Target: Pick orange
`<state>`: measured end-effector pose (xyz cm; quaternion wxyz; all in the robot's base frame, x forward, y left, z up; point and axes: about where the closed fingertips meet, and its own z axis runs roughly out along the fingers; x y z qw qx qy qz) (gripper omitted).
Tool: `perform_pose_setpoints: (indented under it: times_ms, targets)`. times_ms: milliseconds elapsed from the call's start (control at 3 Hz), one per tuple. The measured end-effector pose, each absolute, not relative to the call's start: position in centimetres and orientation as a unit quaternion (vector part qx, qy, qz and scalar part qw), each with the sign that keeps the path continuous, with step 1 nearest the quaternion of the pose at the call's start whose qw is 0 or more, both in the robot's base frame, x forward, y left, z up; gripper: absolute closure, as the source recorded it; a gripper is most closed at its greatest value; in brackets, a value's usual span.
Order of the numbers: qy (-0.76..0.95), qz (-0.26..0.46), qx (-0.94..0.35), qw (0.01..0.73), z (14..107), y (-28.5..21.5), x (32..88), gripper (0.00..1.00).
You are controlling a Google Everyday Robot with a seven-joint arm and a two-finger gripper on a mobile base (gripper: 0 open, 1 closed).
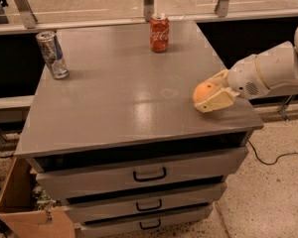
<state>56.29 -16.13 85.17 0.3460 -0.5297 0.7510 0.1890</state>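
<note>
The orange (204,90) is a round orange fruit at the right side of the grey cabinet top (124,93), near the front right corner. My gripper (210,92) reaches in from the right on a white arm. Its cream fingers (214,101) sit on both sides of the orange, one behind and one in front, closed against it. The orange looks to be at or just above the surface.
A red Coca-Cola can (159,32) stands at the back centre. A silver can (52,54) stands at the back left. The cabinet has three drawers (149,174) below. A cardboard box (25,207) sits on the floor at the left. A cable (275,157) lies on the floor at the right.
</note>
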Motion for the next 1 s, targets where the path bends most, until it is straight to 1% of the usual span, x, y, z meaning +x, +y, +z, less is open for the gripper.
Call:
perform_pose_setpoints:
  times_ms: [333, 667, 1000]
  targets:
    - [0.726, 0.228, -0.525, 0.381, 87.4, -13.6, 56.5, 1.00]
    - [0.691, 0.277, -0.506, 0.436, 91.0, -11.6, 57.1, 1.00]
    - [0.682, 0.297, -0.499, 0.445, 92.1, -10.6, 56.9, 1.00]
